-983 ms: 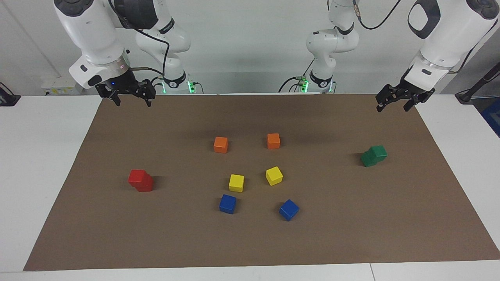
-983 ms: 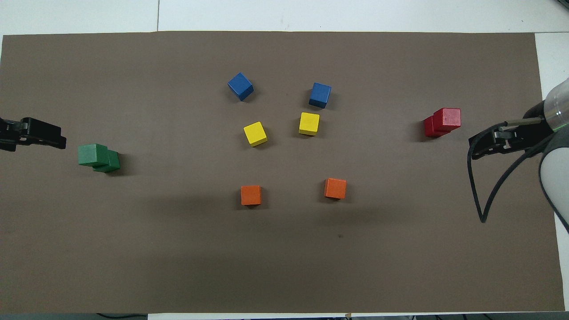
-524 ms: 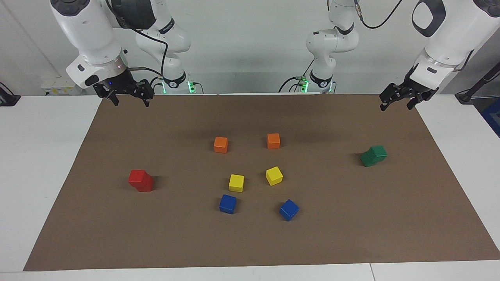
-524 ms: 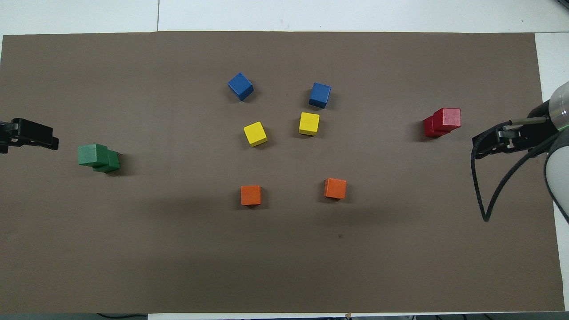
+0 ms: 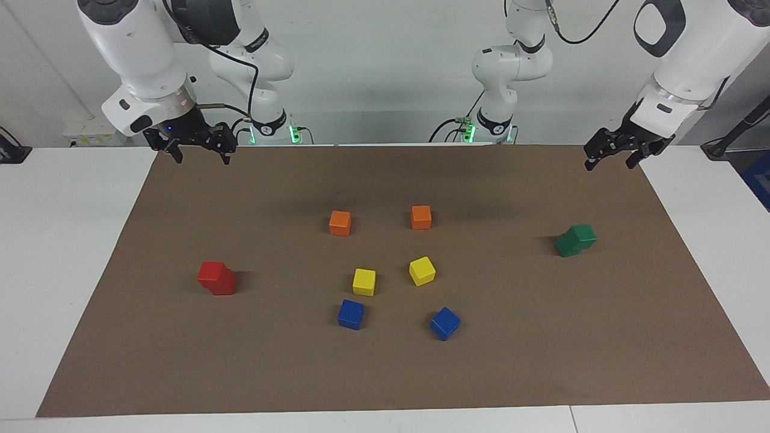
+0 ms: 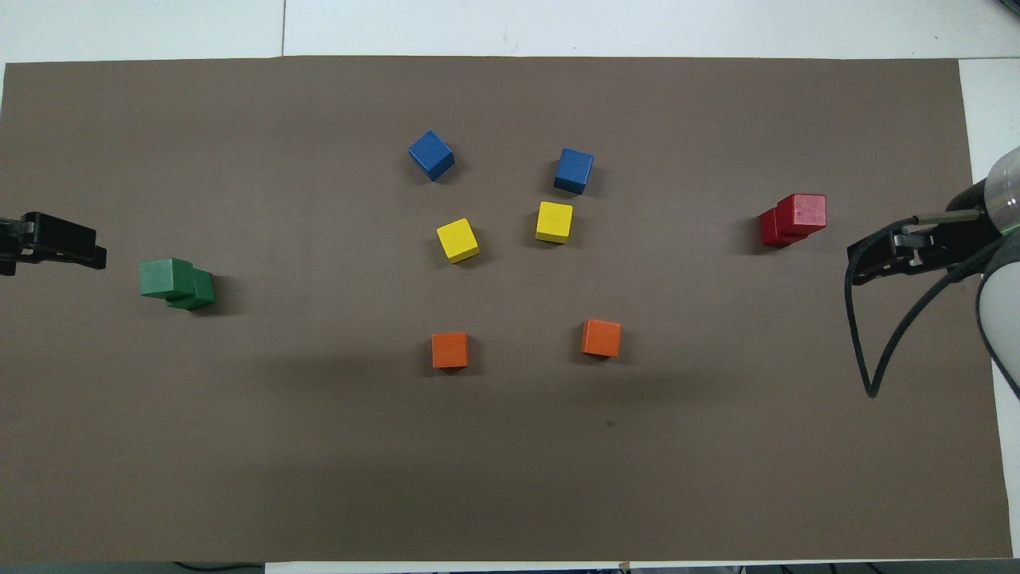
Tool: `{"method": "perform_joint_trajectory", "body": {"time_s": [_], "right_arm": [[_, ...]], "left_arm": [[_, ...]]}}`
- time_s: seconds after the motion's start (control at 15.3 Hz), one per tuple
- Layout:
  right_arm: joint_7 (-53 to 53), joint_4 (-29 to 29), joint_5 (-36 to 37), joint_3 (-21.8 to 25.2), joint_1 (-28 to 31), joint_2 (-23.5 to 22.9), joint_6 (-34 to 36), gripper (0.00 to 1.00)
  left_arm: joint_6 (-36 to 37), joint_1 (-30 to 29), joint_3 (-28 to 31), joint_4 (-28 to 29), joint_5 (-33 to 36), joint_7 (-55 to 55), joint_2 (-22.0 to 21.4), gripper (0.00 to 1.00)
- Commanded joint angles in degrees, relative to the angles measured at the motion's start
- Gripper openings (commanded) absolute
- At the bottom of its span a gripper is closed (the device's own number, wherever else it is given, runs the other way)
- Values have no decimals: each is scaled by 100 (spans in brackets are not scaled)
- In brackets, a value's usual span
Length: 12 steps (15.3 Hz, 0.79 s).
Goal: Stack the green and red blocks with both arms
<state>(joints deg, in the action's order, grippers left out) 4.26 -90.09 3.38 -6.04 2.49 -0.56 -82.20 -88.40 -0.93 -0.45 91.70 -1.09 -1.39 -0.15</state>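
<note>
**Red on red, green on green: both stacks stand and both arms hang clear**

Red blocks (image 5: 216, 278) sit one on the other toward the right arm's end of the brown mat (image 5: 385, 373), at about nine o'clock from the middle of the mat in the facing view. The upper cube is set off-centre on the lower one, so part of the lower top face shows. Green blocks (image 5: 575, 240) form a matching stack at three o'clock, toward the left arm's end, its upper cube likewise offset.

Each stack lies on its own arm's side, which I take as the reason for the split: neither arm had to reach across the loose cubes. Those loose cubes, two orange blocks (image 5: 340, 222), two yellow blocks (image 5: 364, 282) and two blue blocks (image 5: 351, 314), sit singly in the middle.

The right gripper (image 5: 198, 150) hangs over the mat's corner nearest the robots, at roughly twelve o'clock from the red stack, fingers spread and holding nothing. The left gripper (image 5: 610, 157) hangs over the opposite near corner, also released and bare. Both hang well apart from their stacks, so the stacking looks finished to me. The offsets are the one weakness: a knock could tip either top cube.
</note>
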Motion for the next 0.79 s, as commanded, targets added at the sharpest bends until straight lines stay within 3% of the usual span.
{"method": "perform_joint_trajectory", "body": {"time_s": [0.0, 0.13, 0.72], "right_arm": [[-118, -53, -48, -29, 77, 91, 47, 100], [-118, -53, -48, -20, 77, 100, 47, 100], [-118, -53, -39, -11, 68, 108, 55, 100]], "left_arm": [[157, -21, -78, -117, 82, 77, -20, 100], [69, -39, -315, -144, 100, 103, -11, 100], [86, -56, -316, 14, 83, 121, -151, 100]]}}
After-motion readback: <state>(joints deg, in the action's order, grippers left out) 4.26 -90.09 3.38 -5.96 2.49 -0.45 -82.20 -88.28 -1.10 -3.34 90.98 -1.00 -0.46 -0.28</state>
